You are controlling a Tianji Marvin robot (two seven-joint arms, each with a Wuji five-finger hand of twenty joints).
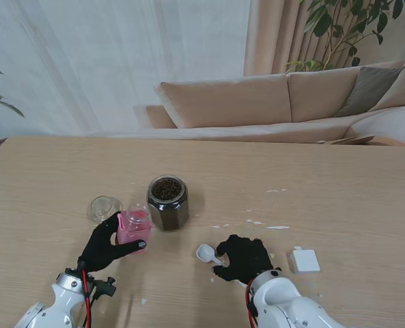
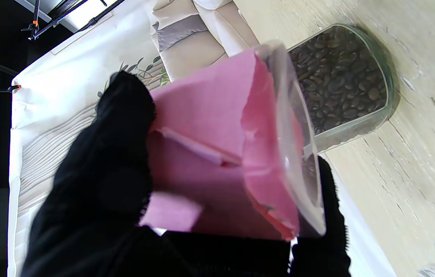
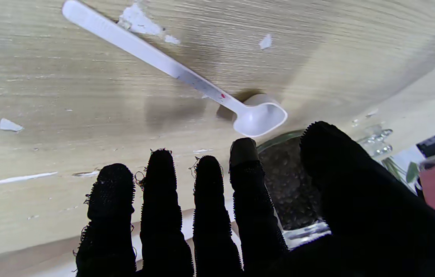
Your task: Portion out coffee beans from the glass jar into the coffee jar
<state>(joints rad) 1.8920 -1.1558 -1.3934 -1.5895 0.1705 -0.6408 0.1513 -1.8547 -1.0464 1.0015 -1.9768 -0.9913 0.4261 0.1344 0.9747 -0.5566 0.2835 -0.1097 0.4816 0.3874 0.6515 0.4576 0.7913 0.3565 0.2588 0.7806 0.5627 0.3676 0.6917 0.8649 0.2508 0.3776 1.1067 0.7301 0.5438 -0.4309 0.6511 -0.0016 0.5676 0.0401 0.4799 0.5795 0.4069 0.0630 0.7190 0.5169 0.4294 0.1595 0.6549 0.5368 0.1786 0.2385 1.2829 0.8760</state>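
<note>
Step in hand: fetching the scoop (image 1: 207, 253); no beans moved yet, by the look of it.
Glass jar (image 1: 167, 202): upright on the desk (image 1: 339, 184), lidless, full of beans; landmark for the rest.
Coffee jar (image 1: 134, 226): pink-lined, just left of the glass jar, clamped between thumb and fingers of the left robot hand (image 1: 105, 245), tilted in the left wrist view.
Right robot hand (image 1: 242, 257): nearer to me than the glass jar and to its right, palm down, fingers (image 3: 159, 200) spread apart, holding nothing, hovering by the scoop.
Scoop: flat on the desk, bowl toward the glass jar.
Next move: probably closing fingers round the thin handle, then dipping into the glass jar.
Lid (image 1: 104, 208): left of the glass jar, beyond the coffee jar.
</note>
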